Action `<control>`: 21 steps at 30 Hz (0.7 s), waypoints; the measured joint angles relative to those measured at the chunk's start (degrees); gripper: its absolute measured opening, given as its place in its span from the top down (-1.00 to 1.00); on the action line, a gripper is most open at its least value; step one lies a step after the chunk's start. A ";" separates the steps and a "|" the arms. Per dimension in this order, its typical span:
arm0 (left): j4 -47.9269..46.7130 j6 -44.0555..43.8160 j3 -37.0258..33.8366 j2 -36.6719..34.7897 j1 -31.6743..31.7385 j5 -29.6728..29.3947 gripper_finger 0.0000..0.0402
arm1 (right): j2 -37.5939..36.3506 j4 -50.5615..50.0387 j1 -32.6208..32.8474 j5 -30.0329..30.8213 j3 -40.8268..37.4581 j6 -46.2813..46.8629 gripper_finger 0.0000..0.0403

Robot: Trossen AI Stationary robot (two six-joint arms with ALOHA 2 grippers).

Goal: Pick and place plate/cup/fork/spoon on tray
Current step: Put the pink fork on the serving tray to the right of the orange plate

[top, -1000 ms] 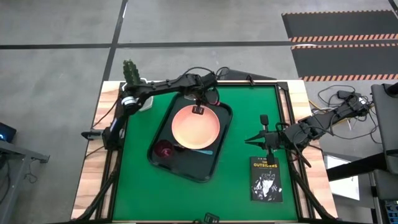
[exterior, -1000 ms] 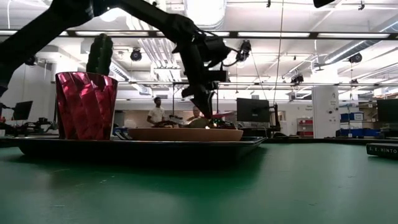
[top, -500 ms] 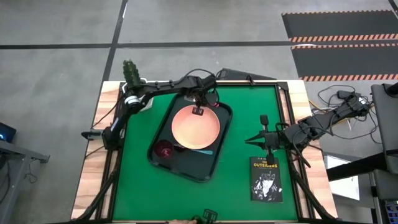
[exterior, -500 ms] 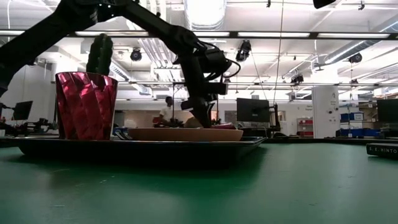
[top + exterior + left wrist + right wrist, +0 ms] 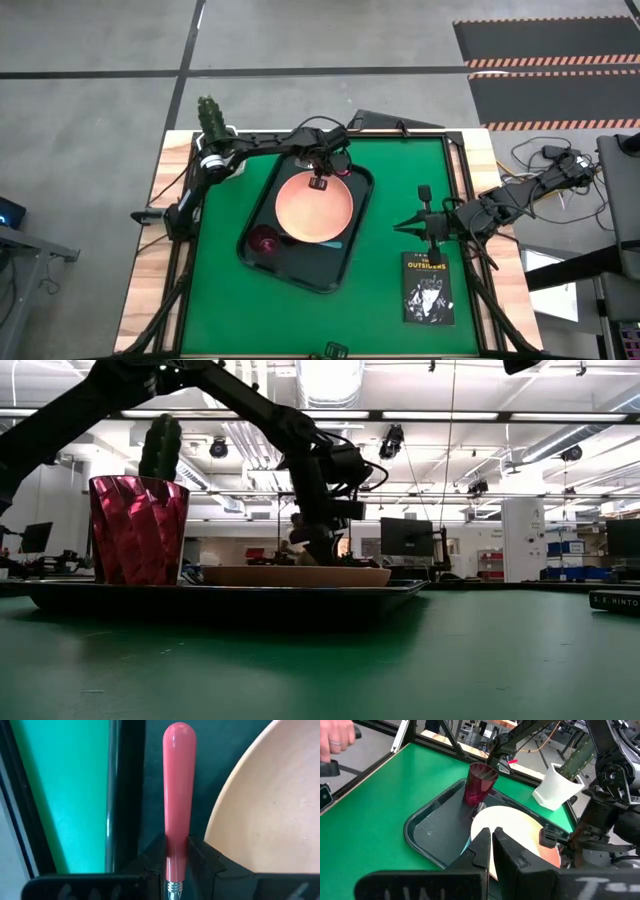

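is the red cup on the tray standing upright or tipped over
Upright. The cup stands on its base in the tray, open rim on top, beside the plate.

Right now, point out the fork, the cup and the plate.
fork (image 5: 178,795): left wrist view, middle of its pink handle, held in the left pincer.
cup (image 5: 138,530): low view, centre of its red faceted wall.
plate (image 5: 315,207): high view, its pale centre.
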 joint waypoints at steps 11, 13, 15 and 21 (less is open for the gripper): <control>-1.99 -1.35 0.11 -0.37 -1.66 0.03 0.82 | -0.35 0.00 0.00 0.05 0.00 -0.04 0.96; -0.53 -1.33 0.11 -0.39 -1.64 0.03 0.82 | -0.35 0.00 0.00 0.05 0.00 -0.04 0.96; 0.41 -1.33 0.11 -0.42 -1.62 0.00 0.82 | -0.35 0.01 0.00 0.05 0.00 -0.04 0.96; 0.82 -1.56 -0.03 -0.44 -1.62 -0.02 0.79 | -0.35 0.00 0.00 0.08 0.00 -0.02 0.96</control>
